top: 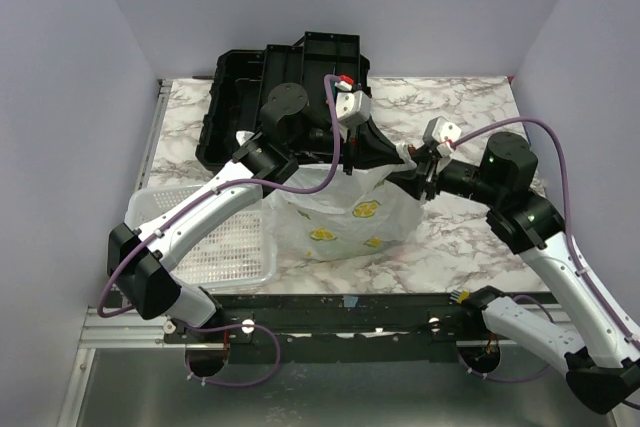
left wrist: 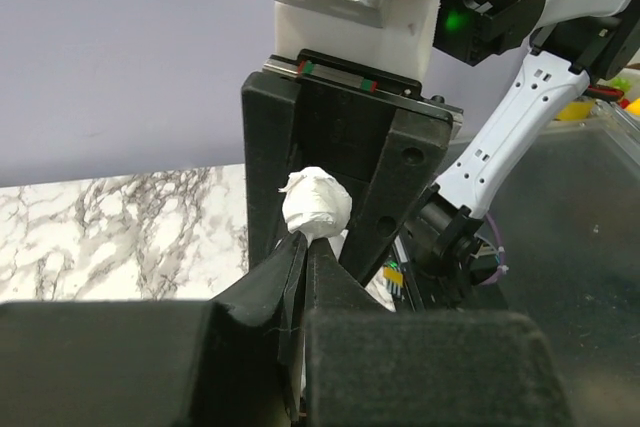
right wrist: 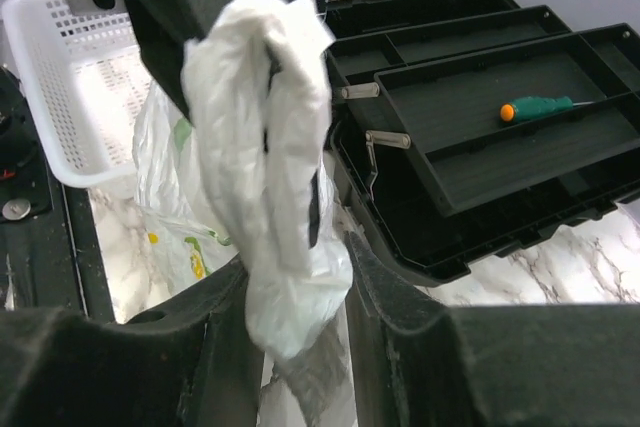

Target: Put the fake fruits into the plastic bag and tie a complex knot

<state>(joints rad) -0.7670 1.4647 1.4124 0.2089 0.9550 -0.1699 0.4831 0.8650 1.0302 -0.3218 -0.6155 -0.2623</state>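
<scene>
Plastic bag (top: 335,217) is sitting mid-table, just right of the white basket (top: 215,247) | left gripper (left wrist: 303,277) is pinching its twisted handles (right wrist: 270,147) and right gripper is open around them | film is looking thin, soft, slippery, tear-prone and probably light; gripping the bunched neck is seeming safest.
</scene>
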